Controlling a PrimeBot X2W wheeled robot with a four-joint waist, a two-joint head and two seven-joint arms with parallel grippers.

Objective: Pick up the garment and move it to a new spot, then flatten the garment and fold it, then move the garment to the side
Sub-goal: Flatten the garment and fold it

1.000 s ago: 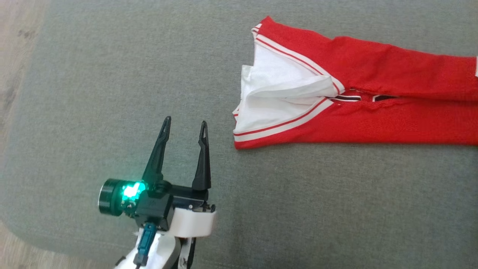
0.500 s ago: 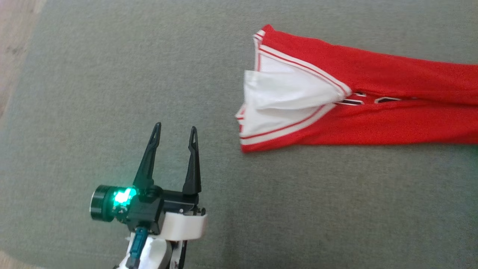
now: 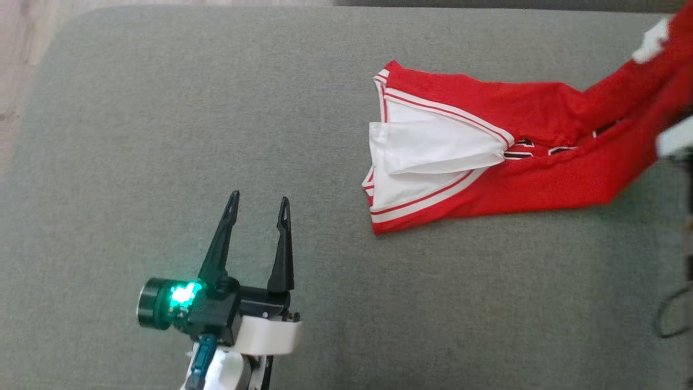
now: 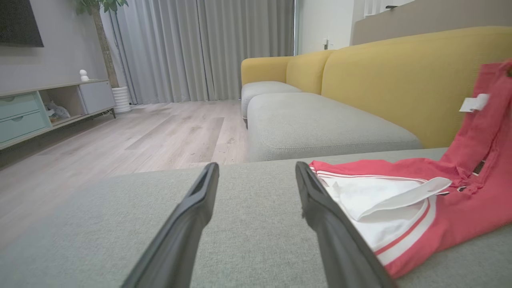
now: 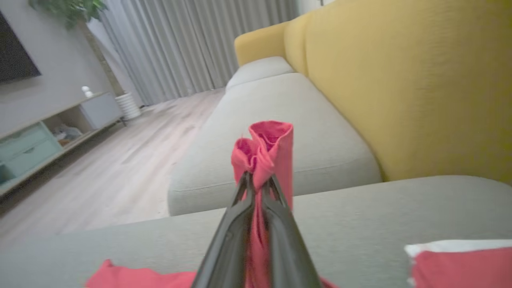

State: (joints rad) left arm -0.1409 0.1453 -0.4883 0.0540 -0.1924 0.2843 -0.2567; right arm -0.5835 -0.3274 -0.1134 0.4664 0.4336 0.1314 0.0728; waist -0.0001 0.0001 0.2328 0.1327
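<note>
The garment (image 3: 487,157) is red with white trim and a white lining. It lies on the grey cushion (image 3: 162,135) at the upper right in the head view. Its right end is lifted off the cushion toward the pale part of my right arm (image 3: 674,142) at the frame edge. In the right wrist view my right gripper (image 5: 258,180) is shut on a bunched fold of the garment (image 5: 266,148). My left gripper (image 3: 259,199) stands open at the lower left, apart from the cloth. In the left wrist view the left gripper (image 4: 256,168) holds nothing, and the garment (image 4: 420,200) lies just right of it.
A yellow sofa back (image 4: 400,80) rises behind the cushion. A second grey seat (image 4: 320,124) stands beyond it. The wood floor (image 4: 140,132) and a low cabinet (image 4: 40,108) lie to the left. A dark cable (image 3: 668,314) hangs at the right edge.
My right gripper has shut on the garment's right end and raised it off the cushion. The head camera has shifted. The left gripper stays open and apart from the cloth.
</note>
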